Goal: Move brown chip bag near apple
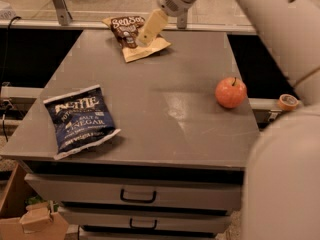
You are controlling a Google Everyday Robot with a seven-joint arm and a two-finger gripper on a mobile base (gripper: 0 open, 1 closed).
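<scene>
The brown chip bag [132,35] lies flat at the far side of the grey table [165,109], dark brown top with white lettering and a tan lower part. The apple [230,92], round and red-orange with a dark stem, sits at the table's right side, well apart from the bag. My gripper [151,28] hangs from the white arm at the top, its cream fingers over the bag's right half. It does not touch the bag.
A dark blue Kettle chip bag [81,120] lies at the table's left front. The table has drawers with handles [138,196] below. A roll of tape [288,102] sits on a ledge to the right. A cardboard box [30,219] stands on the floor at lower left.
</scene>
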